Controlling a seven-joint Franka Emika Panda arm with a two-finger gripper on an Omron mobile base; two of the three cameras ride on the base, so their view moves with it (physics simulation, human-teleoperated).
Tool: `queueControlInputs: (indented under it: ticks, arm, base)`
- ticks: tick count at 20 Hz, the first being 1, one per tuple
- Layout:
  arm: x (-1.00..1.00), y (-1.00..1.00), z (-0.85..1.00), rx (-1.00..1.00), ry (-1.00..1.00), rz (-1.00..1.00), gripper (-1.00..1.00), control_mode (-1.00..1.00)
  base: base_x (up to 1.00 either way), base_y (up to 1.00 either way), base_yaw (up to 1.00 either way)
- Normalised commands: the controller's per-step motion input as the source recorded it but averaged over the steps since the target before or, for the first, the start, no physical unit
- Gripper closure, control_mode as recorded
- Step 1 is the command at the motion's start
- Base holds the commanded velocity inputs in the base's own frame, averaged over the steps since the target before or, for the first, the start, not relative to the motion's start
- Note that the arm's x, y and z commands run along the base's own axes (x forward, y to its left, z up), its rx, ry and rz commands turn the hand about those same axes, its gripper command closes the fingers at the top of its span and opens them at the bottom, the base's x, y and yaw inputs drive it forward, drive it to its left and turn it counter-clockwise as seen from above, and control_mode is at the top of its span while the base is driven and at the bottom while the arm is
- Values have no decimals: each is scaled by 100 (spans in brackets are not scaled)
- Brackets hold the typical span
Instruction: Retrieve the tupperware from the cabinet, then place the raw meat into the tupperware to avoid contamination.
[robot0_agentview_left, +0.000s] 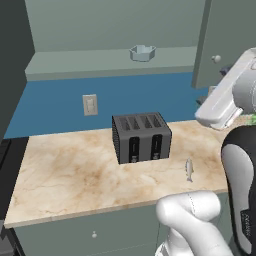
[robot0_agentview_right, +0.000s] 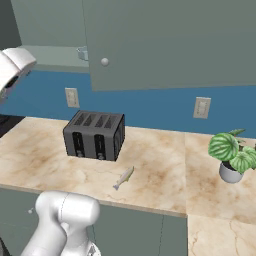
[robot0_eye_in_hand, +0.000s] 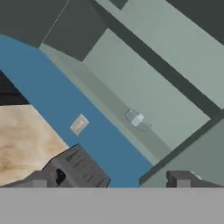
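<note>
Fingers (robot0_eye_in_hand: 39, 180) stand wide apart at the bottom of the hand view, gripping nothing, gripper (robot0_eye_in_hand: 109, 181) aimed at the open cabinet (robot0_agentview_left: 100, 60). Tupperware (robot0_agentview_left: 142, 52) sits on its shelf, upper centre of the left base view. Below, the raw meat (robot0_agentview_left: 189, 170) lies on the counter (robot0_agentview_left: 70, 170), right of the toaster (robot0_agentview_left: 141, 137)

1. The cabinet (robot0_agentview_left: 110, 62) stood open, its door (robot0_agentview_left: 225, 40) swung out at the left
2. The tupperware (robot0_agentview_left: 142, 52) sat upright on the cabinet's bottom shelf
3. A dark toaster (robot0_agentview_left: 142, 137) stood on the marble counter (robot0_agentview_left: 65, 175)
4. The raw meat (robot0_agentview_left: 189, 170), a small silvery fish, lay on the counter, near the toaster's right
5. A wall outlet (robot0_agentview_left: 90, 105) sat on the blue backsplash
</note>
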Motion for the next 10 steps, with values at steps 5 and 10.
queueControlInputs:
  ticks: [5,10]
  arm:
    - [31,27,-8,-25,-17,-16,-100,-100]
    - [51,18,-15,-23,-10,-16,-100,-100]
  base:
    - [0,0,0]
    - [0,0,0]
